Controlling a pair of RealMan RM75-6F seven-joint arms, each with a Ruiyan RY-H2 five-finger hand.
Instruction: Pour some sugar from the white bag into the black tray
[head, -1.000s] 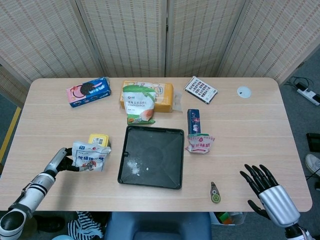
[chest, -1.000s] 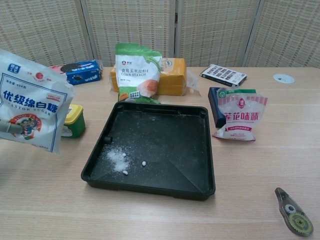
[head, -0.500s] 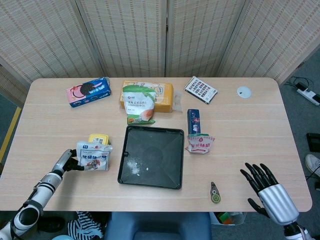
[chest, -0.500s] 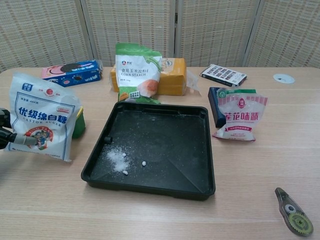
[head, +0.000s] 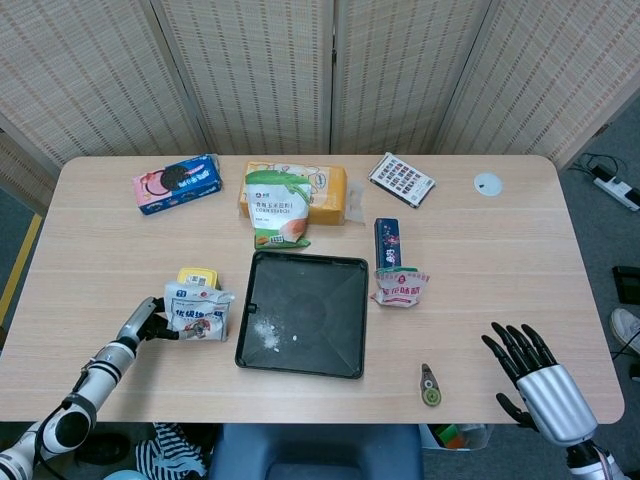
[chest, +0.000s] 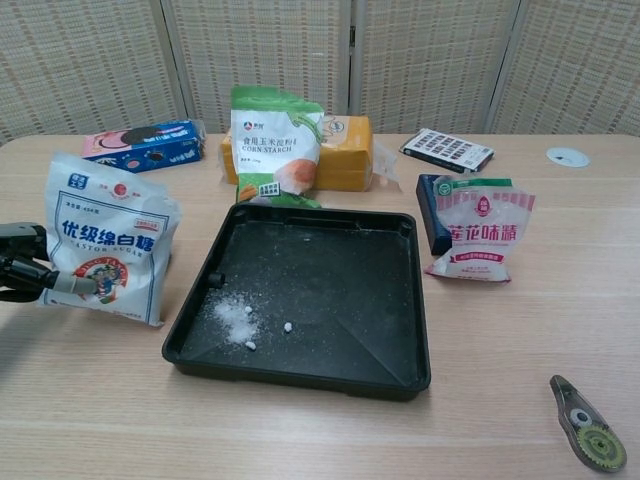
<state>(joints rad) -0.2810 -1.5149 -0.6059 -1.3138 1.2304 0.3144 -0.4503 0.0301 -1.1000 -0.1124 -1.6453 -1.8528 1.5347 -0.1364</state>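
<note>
The white sugar bag (head: 199, 313) (chest: 108, 238) with blue lettering stands upright on the table just left of the black tray (head: 340, 278) (chest: 395, 360). My left hand (head: 147, 321) (chest: 25, 265) holds the bag at its lower left side. A small heap of white sugar (head: 266, 337) (chest: 238, 318) lies in the tray's near left corner. My right hand (head: 535, 378) hovers open off the table's near right corner, fingers spread, far from the tray; the chest view does not show it.
A yellow tub (head: 197, 277) stands behind the sugar bag. A corn starch bag (chest: 275, 143) and an orange box (chest: 350, 152) sit behind the tray, a pink-white bag (chest: 479, 230) and dark tin to its right, a tape dispenser (chest: 586, 433) near the front, a cookie box (chest: 140, 144) back left.
My left hand has brought the sugar bag down and to the right, from raised and tilted to upright on the table beside the tray. The right hand has barely moved.
</note>
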